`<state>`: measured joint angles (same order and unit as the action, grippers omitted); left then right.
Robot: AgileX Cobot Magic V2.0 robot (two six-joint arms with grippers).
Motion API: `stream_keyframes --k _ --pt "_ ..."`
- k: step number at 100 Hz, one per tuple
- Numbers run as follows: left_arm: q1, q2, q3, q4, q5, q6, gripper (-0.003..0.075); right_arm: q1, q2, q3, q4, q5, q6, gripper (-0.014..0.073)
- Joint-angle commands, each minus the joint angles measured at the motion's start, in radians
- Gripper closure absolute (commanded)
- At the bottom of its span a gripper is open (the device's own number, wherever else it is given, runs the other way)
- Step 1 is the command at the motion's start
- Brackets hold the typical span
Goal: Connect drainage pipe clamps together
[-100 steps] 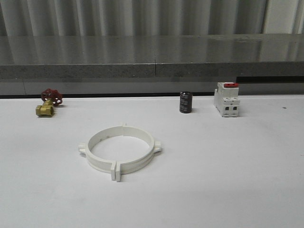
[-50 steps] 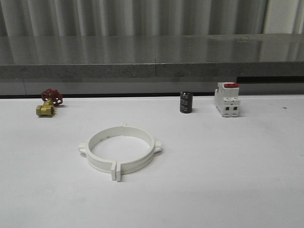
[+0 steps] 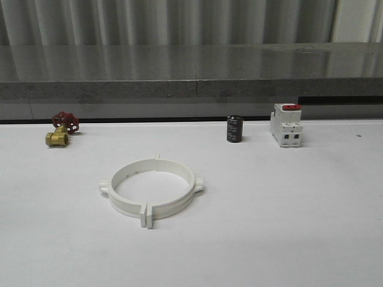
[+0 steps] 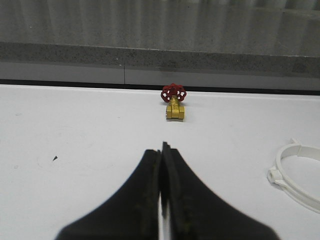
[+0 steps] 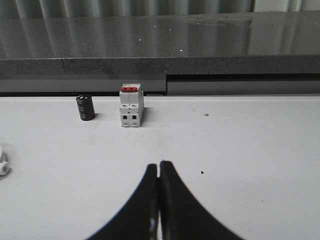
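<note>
White table [image 3: 299,227] spans the whole near area, with a grey stone ledge [image 3: 191,72] running along its far edge and a ribbed wall behind that.

Drainage pipe clamps [image 3: 151,190] lie flat on the table, left of centre and toward the near side. Two white half-rings sit closed into one wide ring, their end flanges meeting at the near side, where they stick out as a pair, and at the far side. Small tabs jut out at the ring's left and right. Inside the ring there is just bare table. From the left wrist view an arc of the ring [image 4: 300,172] with one tab is visible.

White breaker [image 3: 285,125] with a red top stands upright at far right, near the ledge. Black cylinder [image 3: 234,128] stands upright just left of it, apart from it. Brass valve [image 3: 60,130] with a red handwheel sits at far left.

Left gripper [image 4: 162,150]: dark fingers pressed together, nothing between them, hovering over bare table with the valve beyond. Right gripper [image 5: 159,167]: fingers likewise pressed together, holding nothing, breaker and cylinder beyond it. Both are well apart from the clamps.
</note>
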<state>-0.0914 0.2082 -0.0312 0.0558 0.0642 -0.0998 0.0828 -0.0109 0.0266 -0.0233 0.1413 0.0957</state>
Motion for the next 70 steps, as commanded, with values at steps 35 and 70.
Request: stream_keyframes --k 35,70 --pt "0.055 -0.239 0.077 0.015 -0.053 -0.001 0.0741 0.001 -0.018 -0.016 -0.006 -0.08 -0.011 0.0661" --pt "0.055 -0.239 0.077 0.015 -0.055 -0.001 0.0741 0.001 -0.018 -0.016 -0.006 -0.079 -0.011 0.0661"
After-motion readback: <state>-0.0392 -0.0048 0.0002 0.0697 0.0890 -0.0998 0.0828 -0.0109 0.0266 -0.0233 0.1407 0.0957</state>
